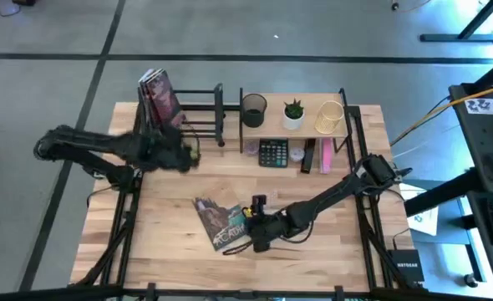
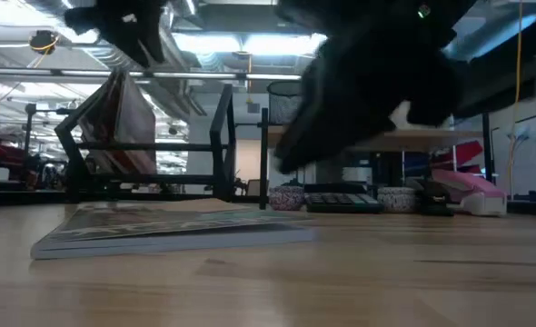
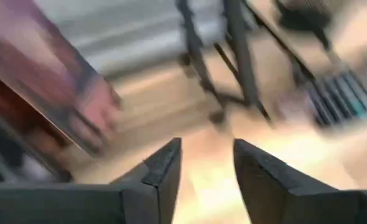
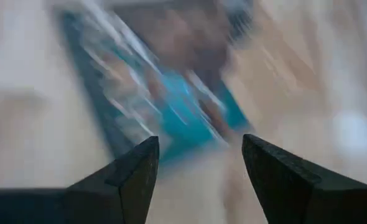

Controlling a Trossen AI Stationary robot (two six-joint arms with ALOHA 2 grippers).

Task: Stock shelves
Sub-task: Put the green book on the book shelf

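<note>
Right fingers: standing apart with nothing between them, the right gripper (image 4: 199,171) is hanging just above the near edge of the book (image 1: 221,222) that is lying flat on the table (image 1: 330,251).
Left fingers: also parted and empty, the left gripper (image 3: 205,168) is hovering just in front of the black rack (image 1: 198,113), beside the books (image 1: 160,99) already leaning in it.
Step in hand: the right arm is, by my reading, closing in to lift the flat book for shelving.
Doing it well: a thin book lying flat is giving the fingers little to bite on, so coming in low at one edge and tipping it up looks wiser than pressing straight down (a slide toward the table edge could also help).
Book: a slim softcover, glossy, with a teal and dark printed cover, rectangular and lying at a slant.
Rack: thin black metal bars, open-sided, at the table's far left.
Shelf: the board shelf (image 1: 309,127) is a light-wood plank on thin black uprights, carrying a mesh cup (image 1: 254,109), a small potted plant (image 1: 293,114) and a gold wire holder (image 1: 330,117).
Under the shelf: a calculator (image 1: 272,153) and a pink stapler (image 1: 325,156).
</note>
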